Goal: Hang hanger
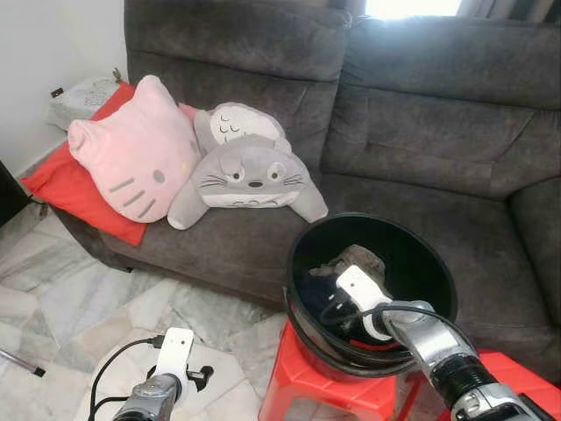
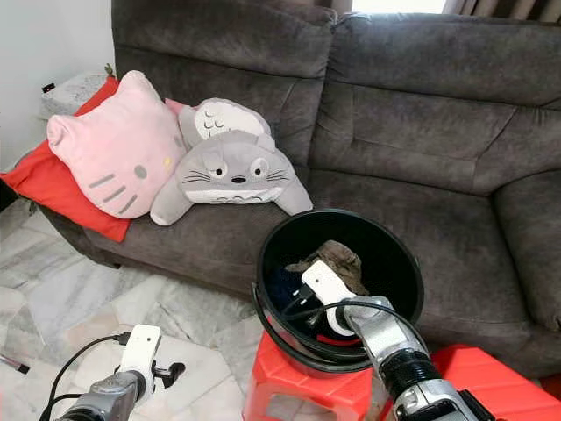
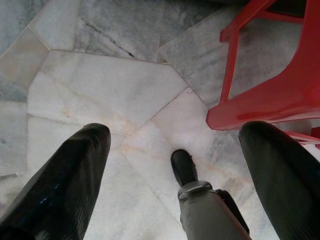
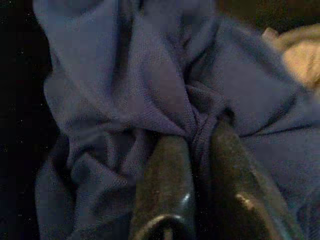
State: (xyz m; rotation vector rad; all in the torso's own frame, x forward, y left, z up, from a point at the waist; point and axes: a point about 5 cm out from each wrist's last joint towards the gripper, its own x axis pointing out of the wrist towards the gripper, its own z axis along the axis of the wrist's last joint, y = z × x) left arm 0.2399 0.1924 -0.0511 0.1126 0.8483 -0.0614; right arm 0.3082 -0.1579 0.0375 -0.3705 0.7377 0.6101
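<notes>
Oddly, no hanger is in sight; what my right claw [image 4: 197, 150] has is a fold of blue cloth [image 4: 150, 85], soft and limp, pinched between my two fingers, which are drawn together on it. The cloth lies down inside the black bucket [image 1: 436, 263], which stands on a red stool [image 1: 324, 381] in front of the grey sofa [image 1: 421, 132]. A brownish garment [image 1: 355, 259] is heaped beside it in the same bucket. I judge the blue piece light and floppy: it will sag and trail when lifted, may drag its neighbour along, and could slip from a thin pinch, so a thick bunched fold is the place to hold. It looks matte, finely knit and deeply creased. My left claw [image 3: 175, 165] hangs low over the marble floor [image 3: 110, 85], fingers wide apart and holding nothing, beside the stool's leg.
</notes>
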